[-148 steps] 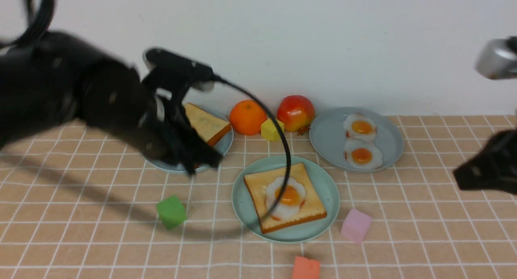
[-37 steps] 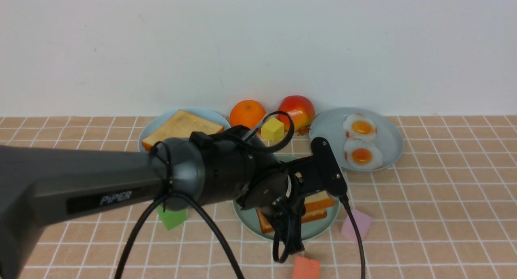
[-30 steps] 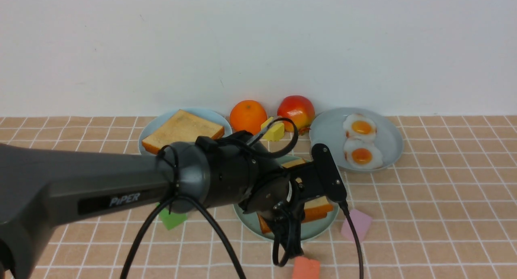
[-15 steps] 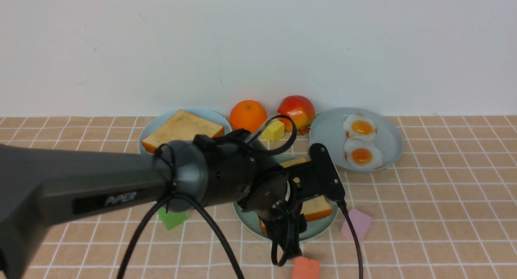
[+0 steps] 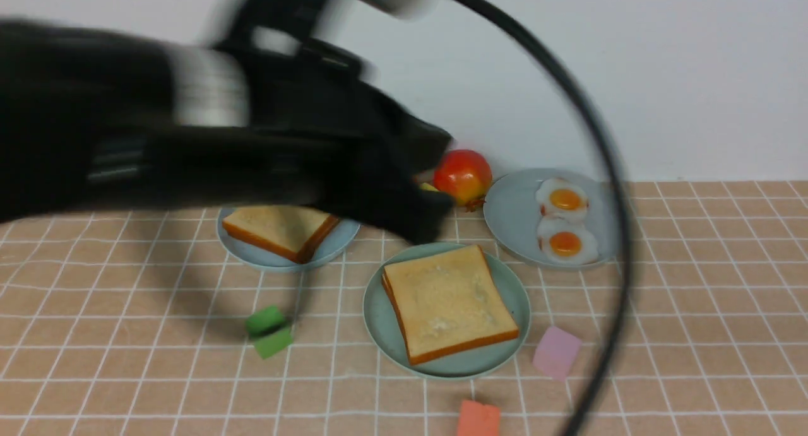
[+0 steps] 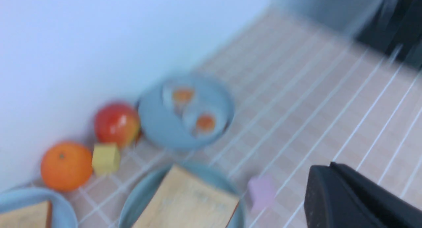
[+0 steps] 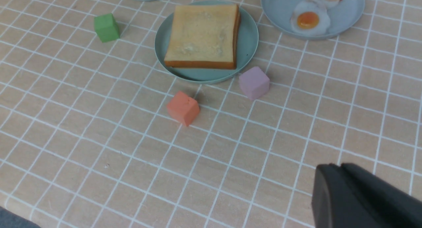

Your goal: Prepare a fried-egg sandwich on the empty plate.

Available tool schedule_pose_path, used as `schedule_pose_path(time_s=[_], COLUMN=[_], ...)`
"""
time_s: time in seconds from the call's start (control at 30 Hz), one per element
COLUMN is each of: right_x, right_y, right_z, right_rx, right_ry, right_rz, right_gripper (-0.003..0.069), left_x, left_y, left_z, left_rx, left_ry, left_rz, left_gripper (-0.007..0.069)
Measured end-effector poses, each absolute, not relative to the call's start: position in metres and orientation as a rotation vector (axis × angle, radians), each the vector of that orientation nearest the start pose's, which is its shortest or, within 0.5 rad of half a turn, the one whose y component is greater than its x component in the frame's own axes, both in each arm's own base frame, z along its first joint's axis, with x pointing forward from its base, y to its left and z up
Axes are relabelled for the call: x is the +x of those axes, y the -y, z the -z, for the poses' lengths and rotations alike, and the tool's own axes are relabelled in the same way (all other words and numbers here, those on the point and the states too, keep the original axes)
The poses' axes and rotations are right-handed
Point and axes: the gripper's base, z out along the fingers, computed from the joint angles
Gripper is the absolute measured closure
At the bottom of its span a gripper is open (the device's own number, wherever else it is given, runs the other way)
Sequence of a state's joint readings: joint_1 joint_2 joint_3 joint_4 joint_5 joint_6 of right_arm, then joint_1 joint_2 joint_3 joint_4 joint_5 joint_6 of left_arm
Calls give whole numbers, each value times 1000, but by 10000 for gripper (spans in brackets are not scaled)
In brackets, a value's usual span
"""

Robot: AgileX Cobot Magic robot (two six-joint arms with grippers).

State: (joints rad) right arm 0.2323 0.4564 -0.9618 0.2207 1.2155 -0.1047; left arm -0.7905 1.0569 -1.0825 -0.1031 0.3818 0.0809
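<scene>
Entry: top slice on.

- Sandwich [image 5: 449, 302] lies flat near the middle of the green plate [image 5: 376, 325], with bare rim all round it. The right wrist view shows two crust layers at one side, the upper slice nearly square over the lower. No egg shows at any edge; if it is between the slices, the top one covers it. The square stacking probably keeps the upper slice from sliding off.
- Left arm [image 5: 189, 139] is high above the table and heavily blurred, so it is in motion. Its cable [image 5: 615, 234] loops across the front view. At that height it clears the stack. Of the left gripper [image 6: 333, 175] only a dark corner shows in its own camera, so I cannot tell whether the jaws are apart or together. Nothing is seen in it.
- Right gripper [image 7: 336, 175] is near the robot's side, well apart from the plates, probably parked out of the way. Again only a corner shows, so I cannot tell its state. Nothing is seen in it.
- Spare toast [image 5: 278, 229] sits on the left blue-grey plate [image 5: 338, 245], and two loose eggs [image 5: 565, 243] on the right one [image 5: 511, 215]. An apple [image 5: 463, 176] stands by the wall.
- Green block [image 5: 268, 330], pink block [image 5: 555, 353] and orange block [image 5: 478, 418] lie near the green plate without touching it.

Judgement: the sandwich looks assembled and nothing is gripping it. What remains is for the arms to stand clear of it.
</scene>
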Motion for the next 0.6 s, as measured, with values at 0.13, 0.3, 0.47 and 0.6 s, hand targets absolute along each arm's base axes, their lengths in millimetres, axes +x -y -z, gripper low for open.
schedule_pose_path(time_s=[0.13,0.3,0.47,0.6], right_x=[15,-6,-17,-7], right_y=[-23,-17,-13,-14], right_z=[-389,-373,-355,-341], right_rx=[-398,-354,-283,-176], right_ry=[-2114,-2061,-1979,-1894], right_rz=[-340,-352,-375,-431], right_gripper=[616,616,616,616], left_x=[121,78,64,57], left_y=[126,80,61,52], left_z=[-401,-337,-297,-282], left_rx=[647,517,435,402], left_ry=[-1609,-1482,-1405,-1348], left_rz=[659,729,756,763], left_gripper=[638,638,638,638])
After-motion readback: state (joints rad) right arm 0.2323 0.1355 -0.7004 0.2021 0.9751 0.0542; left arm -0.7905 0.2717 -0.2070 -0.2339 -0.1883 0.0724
